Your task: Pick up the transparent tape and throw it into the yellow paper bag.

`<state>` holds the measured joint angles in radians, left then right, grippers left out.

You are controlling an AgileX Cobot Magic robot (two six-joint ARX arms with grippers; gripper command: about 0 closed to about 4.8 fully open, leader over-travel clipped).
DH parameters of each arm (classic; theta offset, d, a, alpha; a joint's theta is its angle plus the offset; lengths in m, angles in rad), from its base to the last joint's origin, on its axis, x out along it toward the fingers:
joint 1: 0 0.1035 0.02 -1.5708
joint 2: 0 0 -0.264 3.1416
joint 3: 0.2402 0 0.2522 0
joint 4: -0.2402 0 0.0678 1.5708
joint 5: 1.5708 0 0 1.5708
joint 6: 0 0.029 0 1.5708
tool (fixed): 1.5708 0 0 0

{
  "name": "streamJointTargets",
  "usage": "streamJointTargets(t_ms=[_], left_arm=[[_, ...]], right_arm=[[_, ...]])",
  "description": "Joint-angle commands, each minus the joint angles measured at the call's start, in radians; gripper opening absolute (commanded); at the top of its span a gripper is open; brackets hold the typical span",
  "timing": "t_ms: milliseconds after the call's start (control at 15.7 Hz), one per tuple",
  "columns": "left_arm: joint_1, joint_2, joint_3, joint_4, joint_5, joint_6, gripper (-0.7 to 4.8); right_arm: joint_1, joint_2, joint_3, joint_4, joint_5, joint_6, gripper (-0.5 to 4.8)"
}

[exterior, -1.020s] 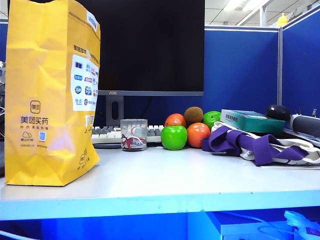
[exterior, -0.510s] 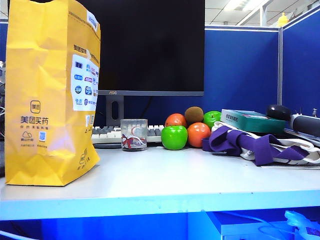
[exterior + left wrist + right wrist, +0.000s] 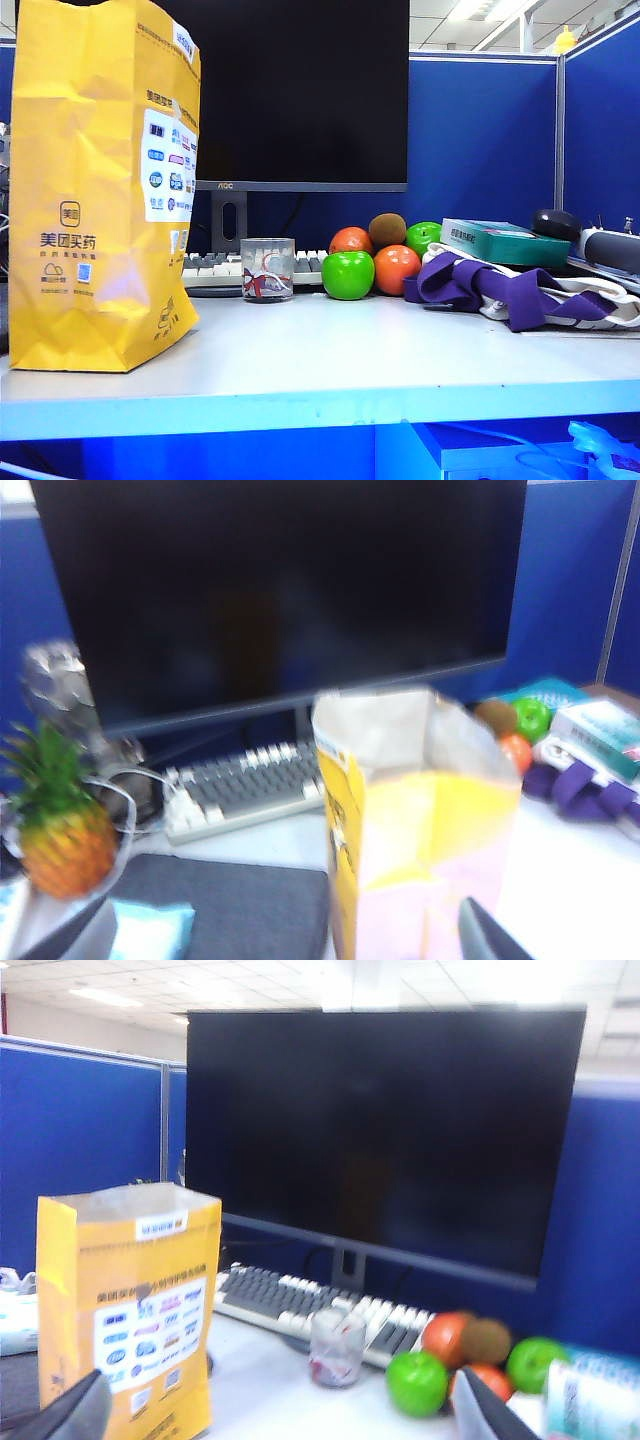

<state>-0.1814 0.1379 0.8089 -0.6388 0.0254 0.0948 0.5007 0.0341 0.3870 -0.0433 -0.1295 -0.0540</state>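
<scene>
Your one yellow paper bag (image 3: 100, 190) stands at nine o'clock on the desk (image 3: 330, 350). One glass cup (image 3: 267, 269), two green apples (image 3: 348, 275). Transparent tape: not visible. Left gripper (image 3: 280, 935) and right gripper (image 3: 290, 1410) both hang raised, jaws apart, empty.

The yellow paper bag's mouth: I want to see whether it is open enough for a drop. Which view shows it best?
The left wrist view: it looks down into the yellow paper bag, whose mouth gapes open. The exterior view shows only its creased printed front, top cut off. The right wrist view shows the bag upright from the side, its printed front and rim visible.
</scene>
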Motion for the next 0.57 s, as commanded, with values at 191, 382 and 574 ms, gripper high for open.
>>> streamJointTargets(t_ms=[191, 382, 574], left_arm=[[0.0, -0.028, -0.12, 0.041, 0.109, -0.016, 4.79], [0.0, -0.028, -0.145, 0.047, 0.112, -0.024, 4.79], [0.0, -0.028, -0.162, 0.065, 0.114, -0.024, 4.79]], right_arm=[[0.0, -0.032, -0.135, 0.004, 0.048, 0.07, 4.79], [0.0, -0.032, -0.168, 0.0, 0.076, 0.103, 4.79], [0.0, -0.032, -0.214, -0.006, 0.144, 0.103, 4.79]])
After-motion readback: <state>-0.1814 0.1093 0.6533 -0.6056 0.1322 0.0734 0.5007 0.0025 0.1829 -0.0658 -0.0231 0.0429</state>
